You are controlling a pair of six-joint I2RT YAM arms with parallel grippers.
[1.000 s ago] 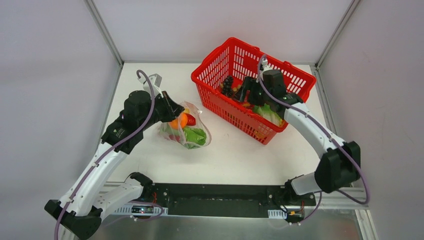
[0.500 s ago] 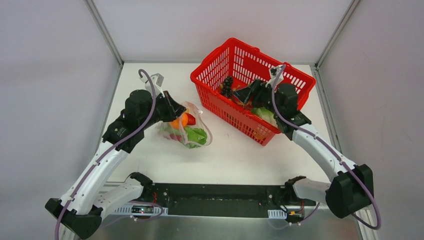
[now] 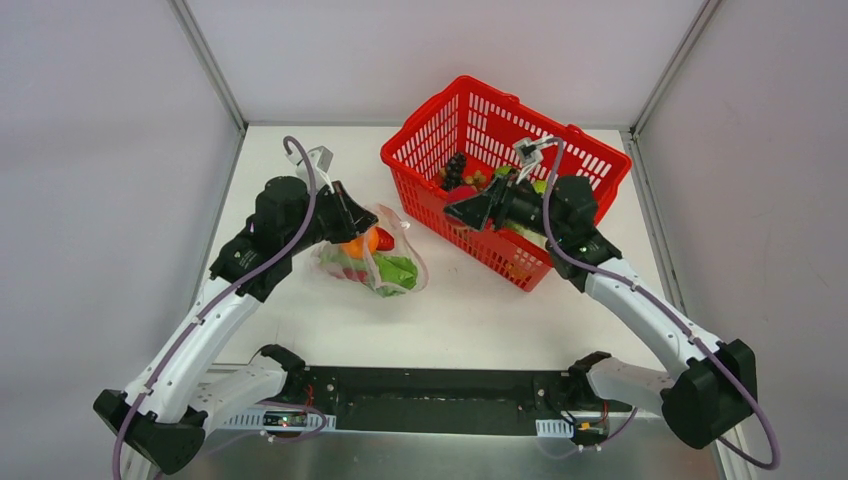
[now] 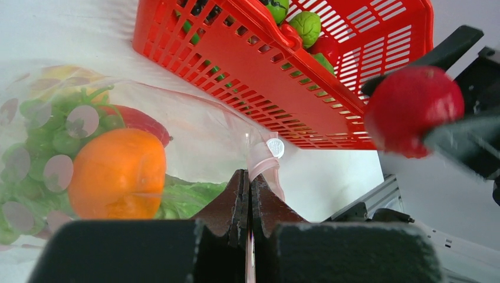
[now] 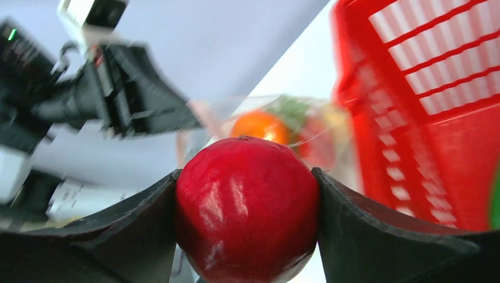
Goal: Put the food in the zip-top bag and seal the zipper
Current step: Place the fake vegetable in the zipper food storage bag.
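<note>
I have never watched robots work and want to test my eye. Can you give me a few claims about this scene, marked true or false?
1. The right gripper holds a red fruit. True.
2. The left gripper is open and empty. False: it is shut on the bag's edge.
3. The bag lies inside the basket. False: it lies on the table, beside the basket.
4. An orange piece is in the bag. True.
</note>
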